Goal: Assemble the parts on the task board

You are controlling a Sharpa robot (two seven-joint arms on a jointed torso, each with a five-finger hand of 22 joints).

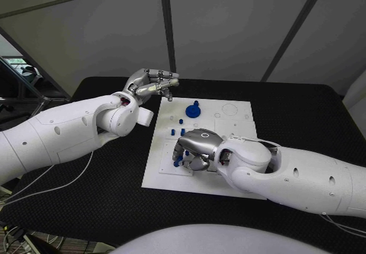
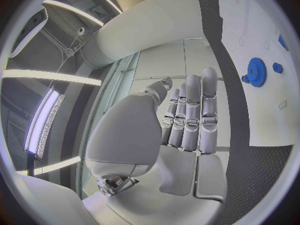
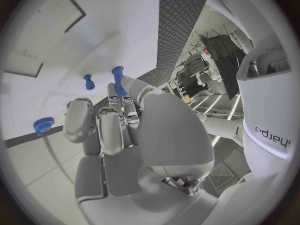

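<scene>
Right hand down on the task board, fingers curled among blue parts — grip unclear; left hand hovers, fingers together, empty.

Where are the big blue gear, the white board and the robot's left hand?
Gear [image 1: 193, 110], head view, on its round blue face.
Board [image 1: 238, 123], head view, on a bare white patch at its right side.
Left hand [image 1: 152, 81], head view, on the middle of the silver hand.
</scene>
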